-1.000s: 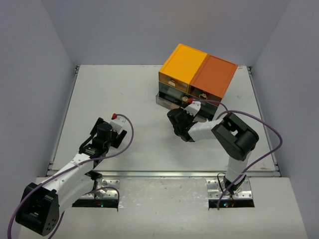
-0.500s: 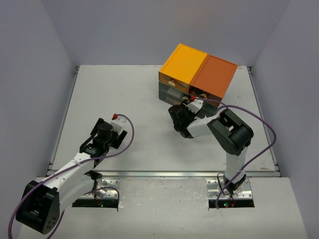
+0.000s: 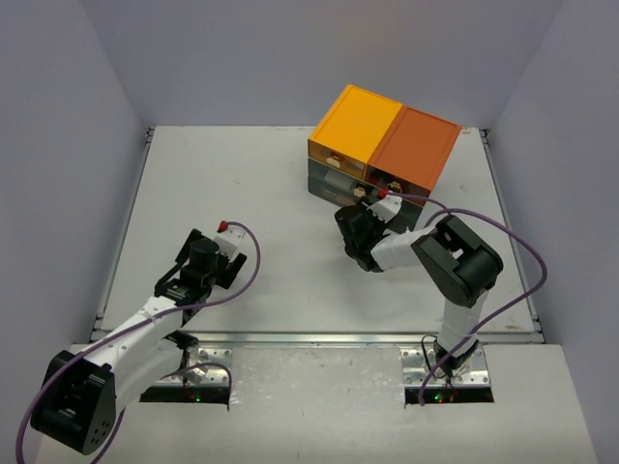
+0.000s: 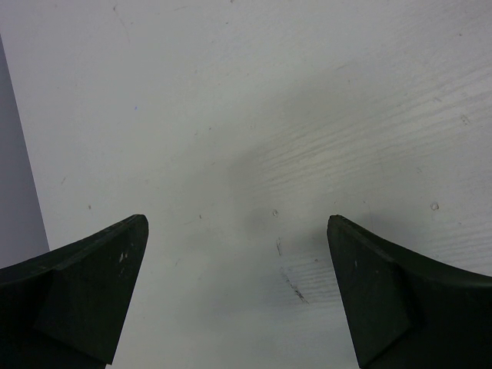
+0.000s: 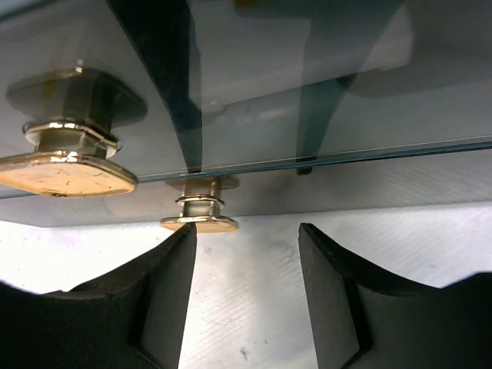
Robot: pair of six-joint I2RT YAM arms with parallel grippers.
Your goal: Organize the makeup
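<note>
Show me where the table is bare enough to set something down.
Bare table runs from the drawer chest leftward to the left wall, and between the left pincer and right pincer. Under the open left pincer is bare too. Crowded: the chest's front, where the right pincer faces a gold knob.

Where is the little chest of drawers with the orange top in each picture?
Top external: the drawer chest stands upper right of the middle, at the far side of the white table.
Left wrist: not in it; only the table shows.
Right wrist: its clear drawer front fills the top half, with a gold knob at the left.
Shared landmark: the white table, which also runs along the bottom of the right wrist view.
</note>
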